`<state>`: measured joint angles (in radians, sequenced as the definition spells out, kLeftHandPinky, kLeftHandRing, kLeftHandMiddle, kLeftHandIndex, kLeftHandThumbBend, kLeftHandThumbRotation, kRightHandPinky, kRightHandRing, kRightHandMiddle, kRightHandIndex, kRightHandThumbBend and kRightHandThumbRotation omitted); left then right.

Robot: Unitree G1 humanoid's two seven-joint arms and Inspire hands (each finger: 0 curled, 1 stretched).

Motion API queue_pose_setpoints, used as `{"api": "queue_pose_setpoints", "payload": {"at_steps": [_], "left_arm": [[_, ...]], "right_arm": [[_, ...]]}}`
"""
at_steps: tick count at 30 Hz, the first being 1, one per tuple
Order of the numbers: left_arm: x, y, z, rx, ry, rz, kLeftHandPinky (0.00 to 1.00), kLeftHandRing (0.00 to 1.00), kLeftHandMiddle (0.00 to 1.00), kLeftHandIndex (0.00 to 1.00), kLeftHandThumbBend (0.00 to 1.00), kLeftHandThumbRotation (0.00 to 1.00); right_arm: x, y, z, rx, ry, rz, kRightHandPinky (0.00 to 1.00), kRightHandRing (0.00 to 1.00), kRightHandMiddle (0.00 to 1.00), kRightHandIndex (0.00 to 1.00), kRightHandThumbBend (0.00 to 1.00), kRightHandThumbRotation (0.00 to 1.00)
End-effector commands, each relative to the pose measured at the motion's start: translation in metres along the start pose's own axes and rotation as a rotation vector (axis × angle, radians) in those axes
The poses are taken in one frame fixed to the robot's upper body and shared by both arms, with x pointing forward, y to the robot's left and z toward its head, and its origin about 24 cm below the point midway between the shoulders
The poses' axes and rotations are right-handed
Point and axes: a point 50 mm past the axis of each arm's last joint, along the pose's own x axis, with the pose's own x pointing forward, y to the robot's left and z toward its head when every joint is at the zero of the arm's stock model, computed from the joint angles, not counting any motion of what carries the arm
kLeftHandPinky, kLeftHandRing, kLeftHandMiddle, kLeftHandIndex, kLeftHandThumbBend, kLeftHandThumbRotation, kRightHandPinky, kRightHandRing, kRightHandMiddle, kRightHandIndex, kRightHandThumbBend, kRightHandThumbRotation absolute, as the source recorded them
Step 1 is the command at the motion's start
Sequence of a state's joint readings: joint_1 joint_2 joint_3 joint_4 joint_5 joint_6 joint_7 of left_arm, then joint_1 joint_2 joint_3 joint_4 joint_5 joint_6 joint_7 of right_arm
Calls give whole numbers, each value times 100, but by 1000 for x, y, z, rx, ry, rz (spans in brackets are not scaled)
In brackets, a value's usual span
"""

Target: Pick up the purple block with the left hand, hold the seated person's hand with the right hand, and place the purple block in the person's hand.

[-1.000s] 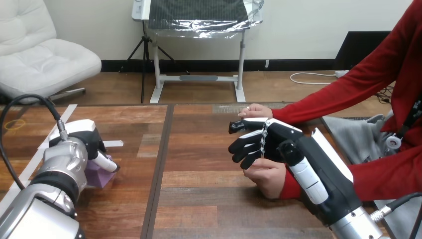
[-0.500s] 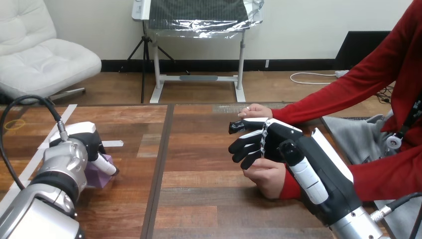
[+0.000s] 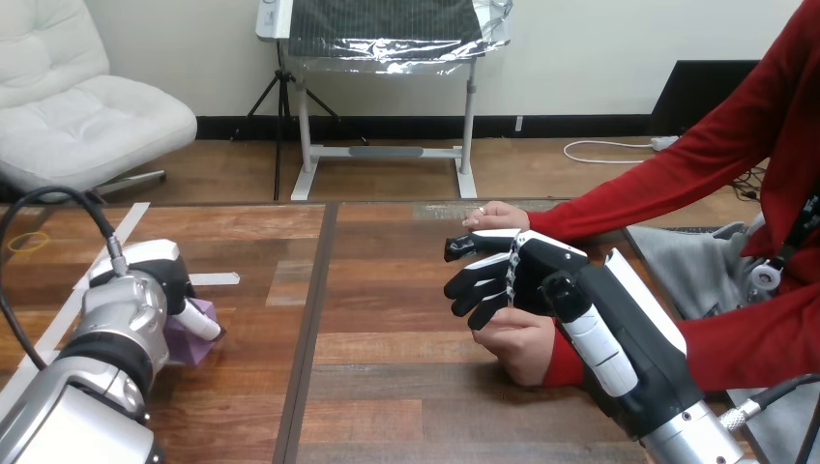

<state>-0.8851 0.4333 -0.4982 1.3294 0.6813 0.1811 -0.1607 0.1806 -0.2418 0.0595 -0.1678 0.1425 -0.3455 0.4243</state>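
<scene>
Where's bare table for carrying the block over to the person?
The middle of the table, between the purple block at the left hand and the right hand, is bare. Crowded at right: that hand over the person's near hand, their far hand behind.

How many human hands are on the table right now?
2. The person's far hand rests near the table's far edge, beyond the robot's right hand. The person's near hand lies close beside that robot hand; contact unclear.
</scene>
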Motion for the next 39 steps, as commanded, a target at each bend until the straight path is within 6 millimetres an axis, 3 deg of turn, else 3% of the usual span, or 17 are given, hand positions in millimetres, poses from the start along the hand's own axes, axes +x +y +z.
{"api": "queue_pose_setpoints", "payload": {"at_steps": [1,16,19,31,36,39], "left_arm": [[-5,33,3,-11,-1,76,60,74,77,76,54,35],[-5,34,3,-21,3,68,67,80,83,82,57,32],[-5,34,3,-26,3,71,61,77,82,82,57,29],[-5,35,5,-68,2,39,46,83,91,88,59,22],[-6,36,6,-36,-10,33,41,84,93,88,55,19],[-5,35,7,10,-21,40,47,85,92,87,53,19]], "right_arm": [[10,-6,13,-43,-76,-1,49,57,61,70,80,100],[10,-6,13,-44,-73,0,49,57,62,70,82,100],[10,-6,13,-44,-74,0,49,57,61,70,82,100],[10,-6,14,-42,-78,4,49,57,62,70,81,100],[10,-6,14,-38,-77,3,49,57,61,70,81,100],[10,-6,14,-40,-77,3,49,57,61,70,81,100]]}}
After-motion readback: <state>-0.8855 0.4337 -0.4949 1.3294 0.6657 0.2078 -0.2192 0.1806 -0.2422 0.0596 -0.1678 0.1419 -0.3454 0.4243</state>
